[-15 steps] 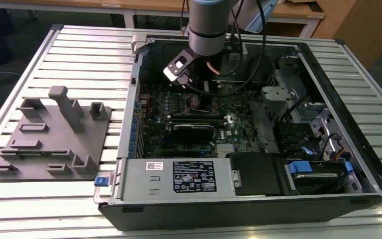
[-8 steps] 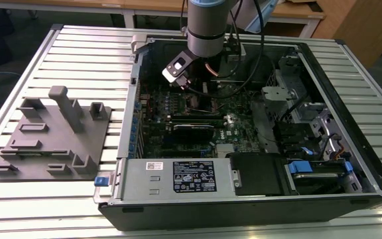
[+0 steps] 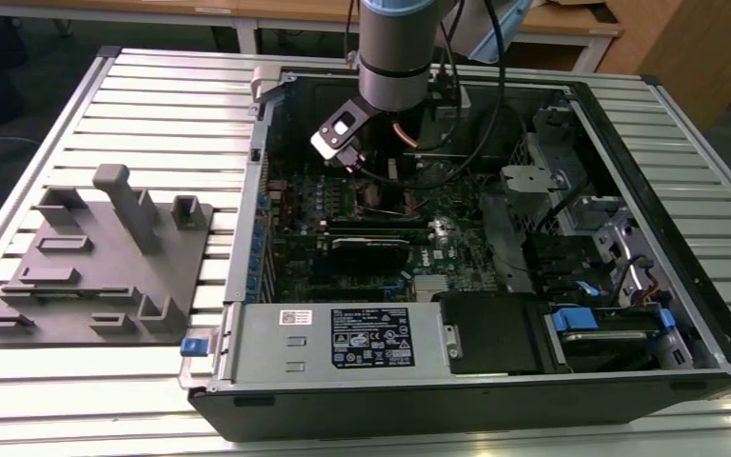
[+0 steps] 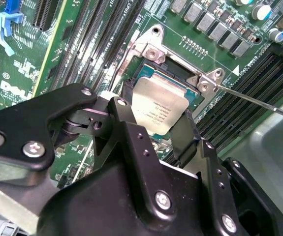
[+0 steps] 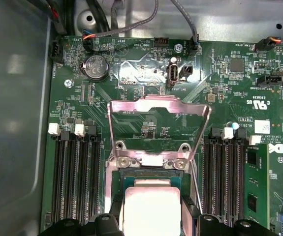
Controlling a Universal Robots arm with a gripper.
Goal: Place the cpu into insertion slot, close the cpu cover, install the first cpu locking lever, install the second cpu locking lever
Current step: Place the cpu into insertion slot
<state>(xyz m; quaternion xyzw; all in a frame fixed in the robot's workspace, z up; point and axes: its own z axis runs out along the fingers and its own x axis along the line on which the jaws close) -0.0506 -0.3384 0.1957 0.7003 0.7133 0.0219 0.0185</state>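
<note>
The cpu (image 4: 161, 108) is dull smooth metal, the cpu cover (image 5: 158, 102) glossy metal.

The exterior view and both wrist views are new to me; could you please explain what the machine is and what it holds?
The exterior view is taken from off the machine: a grey robot arm reaches into an open computer case on a slatted table, a grey moulded tray on that view's left. Both wrist views come from cameras riding on the arm, facing the green motherboard. In the second wrist view the black gripper clasps the cpu, a silver square chip, at the insertion slot. In the first wrist view the cpu cover stands open.
</note>
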